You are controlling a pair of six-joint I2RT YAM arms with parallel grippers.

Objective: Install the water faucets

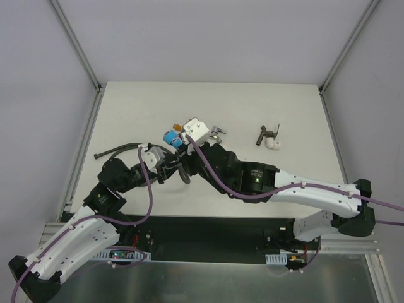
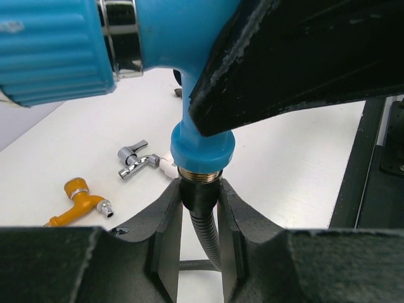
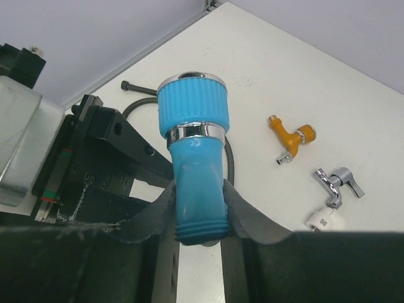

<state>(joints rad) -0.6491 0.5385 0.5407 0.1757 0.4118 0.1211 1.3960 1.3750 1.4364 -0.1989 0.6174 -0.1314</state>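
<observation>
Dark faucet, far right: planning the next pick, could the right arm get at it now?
Probably not yet: the right gripper is shut on the blue faucet, though the dark faucet lies in the open.

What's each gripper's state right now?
Left gripper: shut on the long dark flexible hose.
Right gripper: shut on the bright blue plastic faucet.

A white desk [image 1: 145, 101] spreads beneath the jaws, evenly lit. Plain pale grey walls [image 1: 208, 38] close it in beyond them and to both sides, joined by aluminium posts [image 1: 76, 45]. Behind the jaws runs a black strip [image 1: 208, 240], then a grey metal sheet [image 1: 208, 284].
</observation>
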